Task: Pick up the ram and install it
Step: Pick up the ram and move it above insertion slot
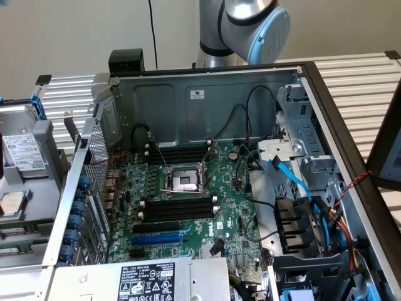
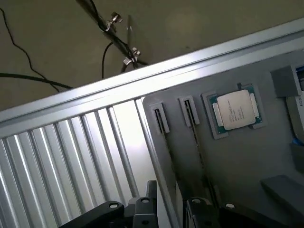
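In the wrist view my gripper (image 2: 172,211) hangs open over the edge of a grey parts tray (image 2: 247,161), with nothing between its black fingers (image 2: 144,209). Two narrow holders in that tray each carry a thin stick seen edge-on; these look like the ram (image 2: 160,121) and a second stick (image 2: 190,111). They lie just ahead of the fingertips, apart from them. In the exterior view the open computer case (image 1: 207,81) shows its green motherboard (image 1: 241,219) with black memory slots (image 1: 178,210) below the processor socket (image 1: 185,182) and more (image 1: 178,154) above it.
A loose processor (image 2: 236,110) lies in the tray beside the sticks. The tray (image 1: 47,135) stands at the exterior view's left on a ribbed metal table (image 2: 61,156). Inside the case are a blue expansion slot (image 1: 156,238), cables (image 1: 294,182) and a drive cage (image 1: 301,119).
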Action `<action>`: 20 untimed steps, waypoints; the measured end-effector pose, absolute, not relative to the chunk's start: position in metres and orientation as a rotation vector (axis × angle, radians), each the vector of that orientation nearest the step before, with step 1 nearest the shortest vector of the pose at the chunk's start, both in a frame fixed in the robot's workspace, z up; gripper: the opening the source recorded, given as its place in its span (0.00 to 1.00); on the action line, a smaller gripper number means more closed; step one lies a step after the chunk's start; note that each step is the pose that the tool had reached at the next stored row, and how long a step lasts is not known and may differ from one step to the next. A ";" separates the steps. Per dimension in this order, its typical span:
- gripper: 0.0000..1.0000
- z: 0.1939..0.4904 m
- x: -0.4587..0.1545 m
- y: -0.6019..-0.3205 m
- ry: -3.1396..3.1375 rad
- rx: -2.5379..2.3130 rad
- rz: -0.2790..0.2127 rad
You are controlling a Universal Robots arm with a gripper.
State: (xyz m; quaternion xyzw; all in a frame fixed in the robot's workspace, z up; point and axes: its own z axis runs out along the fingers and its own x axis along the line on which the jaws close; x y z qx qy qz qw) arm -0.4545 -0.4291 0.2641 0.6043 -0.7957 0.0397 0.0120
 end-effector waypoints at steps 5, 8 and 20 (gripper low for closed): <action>0.30 0.259 -0.454 -0.429 -2.408 1.985 0.129; 0.30 0.256 -0.454 -0.429 -2.370 2.033 0.130; 0.30 0.236 -0.454 -0.428 -2.280 2.145 0.125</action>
